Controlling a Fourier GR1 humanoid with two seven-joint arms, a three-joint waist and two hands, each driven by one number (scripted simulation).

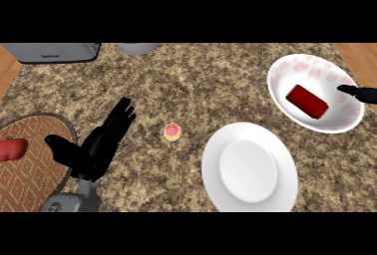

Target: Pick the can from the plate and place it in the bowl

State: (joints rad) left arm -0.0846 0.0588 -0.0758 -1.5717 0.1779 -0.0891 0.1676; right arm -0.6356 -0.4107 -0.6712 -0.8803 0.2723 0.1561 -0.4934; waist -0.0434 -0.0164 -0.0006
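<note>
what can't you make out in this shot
- Right robot hand, head view: cut off by the right edge, only fingertips show over the bowl, so open or shut is unclear.
- Can in the bowl: too small to read any label.
- Red item on the mat: cut by the left edge.
- Grey appliance and grey object: cut off at the top.
- Small pink item: too small to identify.

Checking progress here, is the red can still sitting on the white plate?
No, the plate holds nothing, and the red can lies inside the patterned bowl at upper right.
</note>
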